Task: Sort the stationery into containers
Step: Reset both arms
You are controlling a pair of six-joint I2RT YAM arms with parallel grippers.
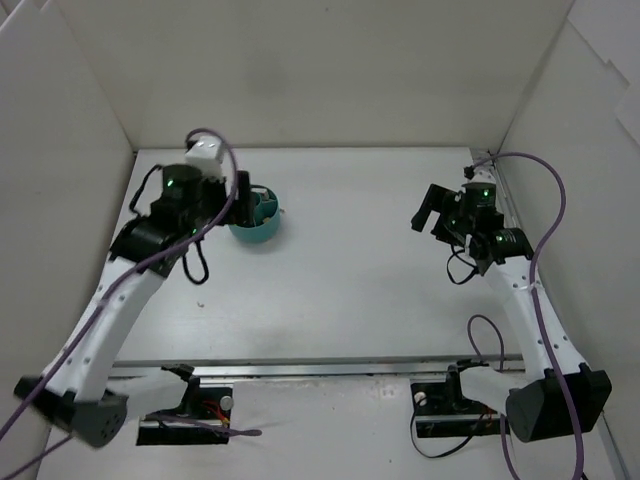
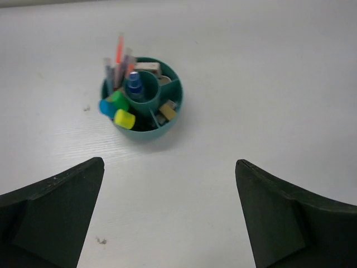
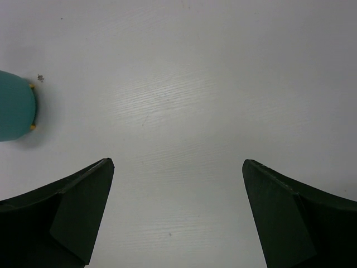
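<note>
The teal tub [image 2: 146, 133] stands on the white surface [image 2: 268, 67], towards the far left, and all the stationery I can see is inside it. From the left wrist view it shows a round cup in the middle with dividers running out to the rim.

- A small clear bottle with a blue cap [image 2: 134, 86] stands upright in the middle cup.
- Thin pens [image 2: 119, 49], one orange and the others pinkish, stand in the far-left compartment and lean outward over the rim.
- Three stubby highlighters are packed together in the near-left compartment, their ends poking above the wall: a blue one [image 2: 105, 106], a green one [image 2: 119, 100] and a yellow one [image 2: 125, 119].
- A pale eraser [image 2: 148, 68] lies in the far compartment.
- A tan eraser [image 2: 167, 111] sits in the near-right one, with another small piece beside it.

Any print on the pens, the bottle or the erasers is too small and blurred to read.

The left claw [image 2: 170, 167] hangs above the surface just on the near side of the tub. Its two dark fingers are spread wide with nothing between them, clear of the tub. In the overhead view the left arm partly covers the tub [image 1: 258, 232].

The right claw [image 3: 178, 164] is well apart from the tub, over bare surface at the right side. Its fingers gape wide too and grip nothing. Only a slice of the tub's [image 3: 14, 111] teal wall shows at the left edge of that wrist view.

White walls [image 1: 300, 70] box the surface in on three sides.
</note>
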